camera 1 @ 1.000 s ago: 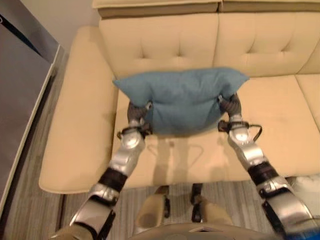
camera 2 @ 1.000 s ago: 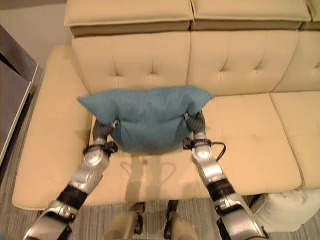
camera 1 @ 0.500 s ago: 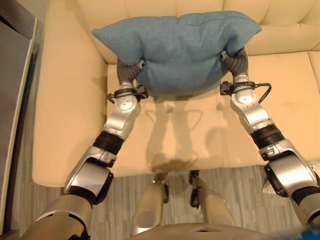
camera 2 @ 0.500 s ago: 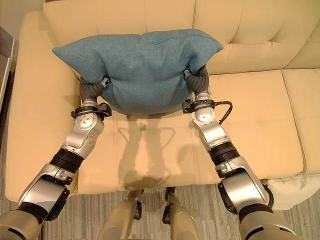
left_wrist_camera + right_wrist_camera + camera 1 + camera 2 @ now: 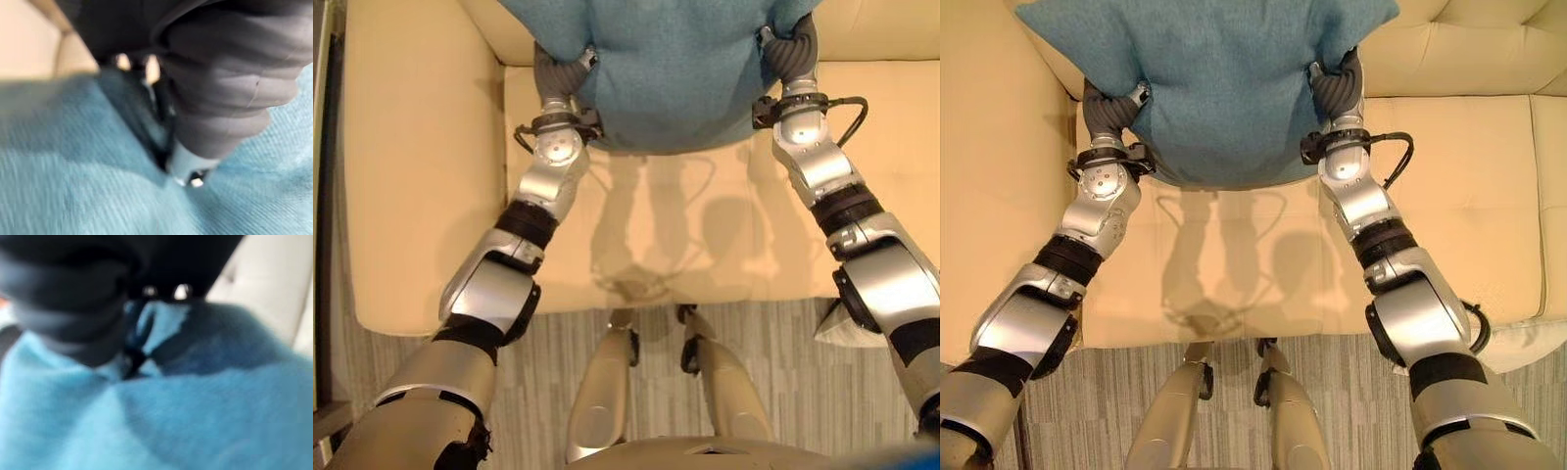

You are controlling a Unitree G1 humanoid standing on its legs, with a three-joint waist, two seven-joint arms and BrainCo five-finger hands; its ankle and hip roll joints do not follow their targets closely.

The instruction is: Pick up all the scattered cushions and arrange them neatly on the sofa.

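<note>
Pressing into the blue cushion (image 5: 1219,88) from 9 and 3 o'clock, left hand (image 5: 1108,108) and right hand (image 5: 1337,88), fingers buried in fabric, grip impossible to tell. Carried aloft over the sofa (image 5: 1469,225) seat toward the backrest at 12, probably for propping upright.

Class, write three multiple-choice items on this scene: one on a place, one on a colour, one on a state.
1. Where is the teal fabric cushion?
A. On the floor
B. Above the cream sofa's seat
C. On a table

2. The sofa's colour?
A. Cream
B. Red
C. Black

3. How is the cushion carried?
A. By one hand
B. Between the left hand and the right hand
C. Lying free

Answers: B, it hangs over its shadow on the seat; A, pale cream upholstery; B, one hand at each side.
</note>
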